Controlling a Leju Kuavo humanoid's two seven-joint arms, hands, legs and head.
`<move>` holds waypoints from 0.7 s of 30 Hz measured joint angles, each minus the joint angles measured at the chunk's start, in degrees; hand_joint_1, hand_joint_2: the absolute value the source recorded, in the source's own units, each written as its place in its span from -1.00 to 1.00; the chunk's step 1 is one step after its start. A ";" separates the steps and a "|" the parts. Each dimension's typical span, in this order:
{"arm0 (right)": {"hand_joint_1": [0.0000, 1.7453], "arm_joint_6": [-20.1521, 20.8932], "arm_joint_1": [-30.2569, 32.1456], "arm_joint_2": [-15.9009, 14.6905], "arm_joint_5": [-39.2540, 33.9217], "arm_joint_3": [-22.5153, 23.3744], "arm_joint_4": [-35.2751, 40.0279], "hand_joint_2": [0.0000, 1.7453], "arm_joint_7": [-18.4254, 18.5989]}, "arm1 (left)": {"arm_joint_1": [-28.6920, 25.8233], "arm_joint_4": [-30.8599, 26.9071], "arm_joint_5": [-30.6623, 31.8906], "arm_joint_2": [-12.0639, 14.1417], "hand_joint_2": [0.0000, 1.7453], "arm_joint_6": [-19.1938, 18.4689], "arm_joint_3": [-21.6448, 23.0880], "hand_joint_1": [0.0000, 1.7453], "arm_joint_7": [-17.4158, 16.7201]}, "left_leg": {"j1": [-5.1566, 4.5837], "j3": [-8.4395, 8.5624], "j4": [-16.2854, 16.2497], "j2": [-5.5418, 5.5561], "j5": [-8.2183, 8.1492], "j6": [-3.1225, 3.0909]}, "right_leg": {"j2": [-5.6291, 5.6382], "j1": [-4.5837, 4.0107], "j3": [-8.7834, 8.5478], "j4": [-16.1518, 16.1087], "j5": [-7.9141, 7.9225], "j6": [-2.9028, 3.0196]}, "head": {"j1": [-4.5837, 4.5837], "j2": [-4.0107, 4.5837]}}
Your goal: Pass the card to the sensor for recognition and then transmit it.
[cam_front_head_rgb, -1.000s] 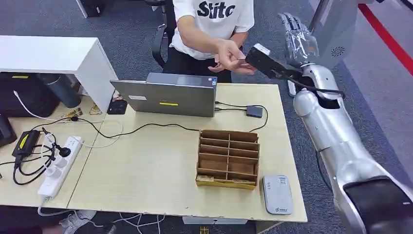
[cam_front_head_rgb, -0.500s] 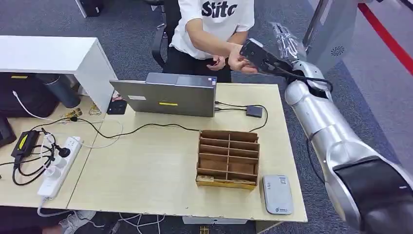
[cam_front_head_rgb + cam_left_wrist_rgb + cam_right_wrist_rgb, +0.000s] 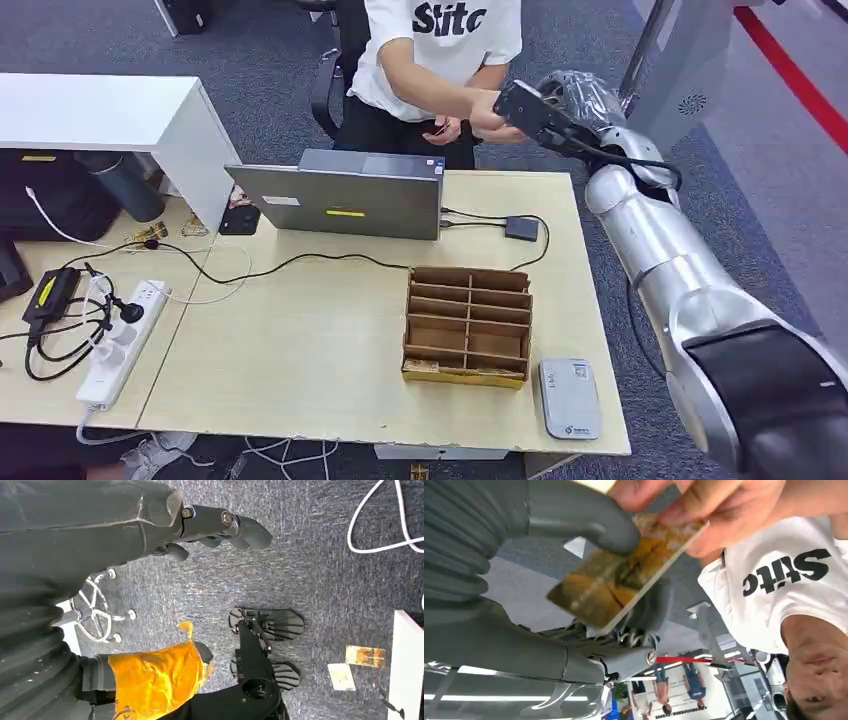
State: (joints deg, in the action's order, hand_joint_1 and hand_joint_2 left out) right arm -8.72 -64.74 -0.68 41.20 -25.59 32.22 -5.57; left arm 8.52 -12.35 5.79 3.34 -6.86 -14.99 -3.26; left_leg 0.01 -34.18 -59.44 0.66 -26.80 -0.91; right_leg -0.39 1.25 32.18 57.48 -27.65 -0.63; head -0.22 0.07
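A light wooden table (image 3: 300, 350) stood on dark grey-blue carpet (image 3: 250, 70), with a white cabinet (image 3: 110, 115) rising over its far left corner. Beyond the table's far edge stood a black office chair (image 3: 328, 85), and a red stripe (image 3: 790, 75) ran across the floor at the far right beside a grey panel (image 3: 690, 60).
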 joint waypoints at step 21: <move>1.00 -6.25 2.44 -1.03 1.22 0.00 3.19 1.00 -2.56 | -1.19 0.00 -1.73 -0.02 1.00 -0.13 -0.04 -1.00 1.81 | -0.01 -0.02 0.00 -0.01 -0.01 0.00 | -0.01 0.01 0.04 -0.01 0.00 0.00 | 0.00 0.00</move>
State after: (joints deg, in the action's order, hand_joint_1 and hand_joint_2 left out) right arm -14.97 -62.31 -1.70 42.42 -25.59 35.41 -8.13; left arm 7.33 -12.35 4.07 3.32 -6.99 -15.04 -1.44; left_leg 0.01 -34.20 -59.45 0.65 -26.80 -0.91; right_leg -0.40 1.26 32.22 57.48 -27.66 -0.63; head -0.22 0.07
